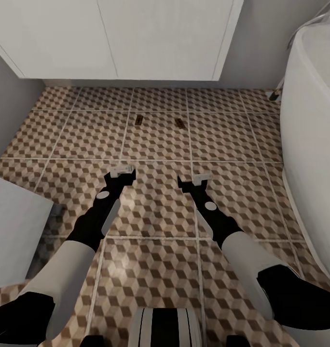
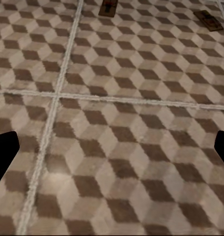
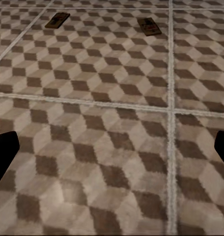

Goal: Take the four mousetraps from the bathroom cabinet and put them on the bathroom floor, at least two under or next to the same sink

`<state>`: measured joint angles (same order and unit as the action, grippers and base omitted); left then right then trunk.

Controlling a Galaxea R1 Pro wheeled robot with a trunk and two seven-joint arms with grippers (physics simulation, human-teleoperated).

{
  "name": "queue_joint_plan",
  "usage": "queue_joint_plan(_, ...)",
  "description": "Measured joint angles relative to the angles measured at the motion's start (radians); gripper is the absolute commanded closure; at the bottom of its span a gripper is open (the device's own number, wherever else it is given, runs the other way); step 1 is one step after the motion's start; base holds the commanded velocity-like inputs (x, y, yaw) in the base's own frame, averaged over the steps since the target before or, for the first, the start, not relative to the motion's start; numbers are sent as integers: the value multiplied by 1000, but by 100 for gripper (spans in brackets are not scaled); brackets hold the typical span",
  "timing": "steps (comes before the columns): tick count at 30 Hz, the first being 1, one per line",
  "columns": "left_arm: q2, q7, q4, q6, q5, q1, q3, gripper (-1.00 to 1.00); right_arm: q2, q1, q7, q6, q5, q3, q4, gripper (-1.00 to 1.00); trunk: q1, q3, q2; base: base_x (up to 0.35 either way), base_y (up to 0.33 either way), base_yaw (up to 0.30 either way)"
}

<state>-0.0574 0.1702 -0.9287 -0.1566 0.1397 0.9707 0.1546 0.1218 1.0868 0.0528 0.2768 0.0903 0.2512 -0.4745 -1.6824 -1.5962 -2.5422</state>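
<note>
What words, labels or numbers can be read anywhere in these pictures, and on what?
None: no readable text.
The two mousetraps on the bathroom floor are too small to show any print.
The white vanity unit, the bathtub and both arms are plain.

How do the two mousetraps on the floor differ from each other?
The left mousetrap lies nearer the robot's left gripper; the right mousetrap lies nearer the right gripper. The left mousetrap's far end leans right, the right mousetrap's leans left. Both are small, flat and brown, resting on the bathroom floor in front of the white vanity unit.
</note>
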Motion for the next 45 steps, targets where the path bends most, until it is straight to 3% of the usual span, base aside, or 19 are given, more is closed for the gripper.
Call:
queue_joint_plan(25, 0, 0, 4, 0, 0, -5, 0, -100, -1, 0, 0, 0, 1, 0, 9, -100, 0, 0, 0, -21, 0, 0)
queue_joint_plan(45, 7, 0, 2, 0, -2, -56, -1, -100, -12, -8, 2, 0, 0, -2, 10, -100, 9, 77, 5, 0, 0, 0)
